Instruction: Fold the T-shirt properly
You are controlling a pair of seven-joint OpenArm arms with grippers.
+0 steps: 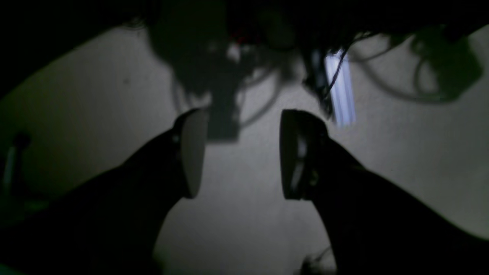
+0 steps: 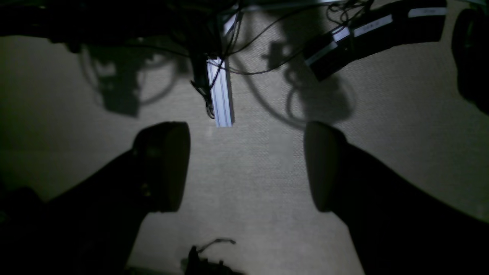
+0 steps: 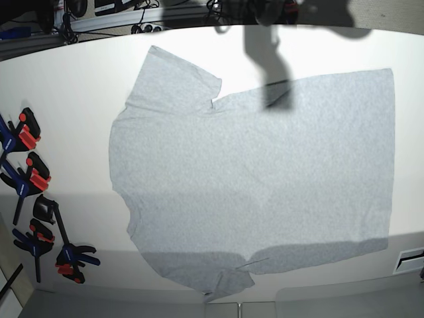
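The T-shirt (image 3: 252,179), light heather-grey, lies spread flat on the white table (image 3: 66,99) in the base view, plain side up. Its neck end points left and its hem right, with one sleeve at the top left and one at the bottom. Neither arm shows in the base view; only dark shadows fall on the shirt's upper edge. In the left wrist view my left gripper (image 1: 242,154) is open over a pale surface, nothing between its fingers. My right gripper (image 2: 244,166) is also open wide and empty.
Several black, blue and red clamps (image 3: 30,179) lie along the table's left edge. A rail with cables (image 3: 132,20) runs along the back. An aluminium profile (image 2: 220,91) and hanging cables show ahead of both grippers; a dark arm segment (image 2: 374,26) shows at upper right.
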